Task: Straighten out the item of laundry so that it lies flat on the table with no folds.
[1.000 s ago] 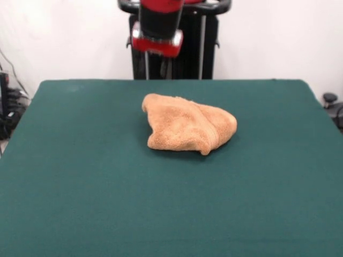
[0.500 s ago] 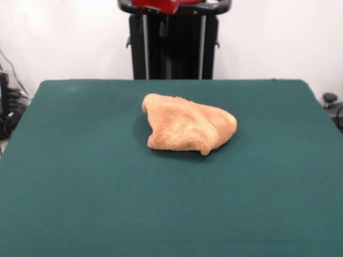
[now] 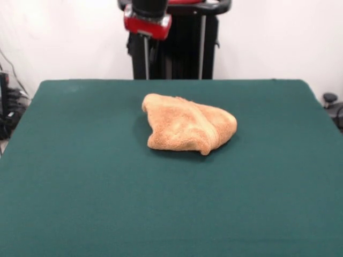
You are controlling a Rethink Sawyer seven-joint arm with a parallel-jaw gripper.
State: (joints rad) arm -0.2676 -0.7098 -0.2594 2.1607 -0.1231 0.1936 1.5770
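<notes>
The light orange-tan, fluffy terry-cloth towel lies bunched in a rumpled mound on the wide counter with its dark green felt-like top. It sits a little toward twelve o'clock from the middle of the green surface, well clear of every edge. The heap is broader than it is deep: one rounded corner pokes out toward ten o'clock, a fuller lobe bulges toward three o'clock, and a small folded tip hangs down at about five o'clock. A ridge of doubled cloth runs across the mound from its upper middle down to that tip, and softer creases show on the lobe toward three o'clock. A thin shadow lines the hem nearest the camera.

At twelve o'clock, high above the far rim of the counter, the red and black end effector hangs well apart from the towel and touches nothing. Only its black cylinder and red collar are plain, with a thin pale rod below them against the dark pedestal; whether it is spread wide or drawn narrow cannot be told.
</notes>
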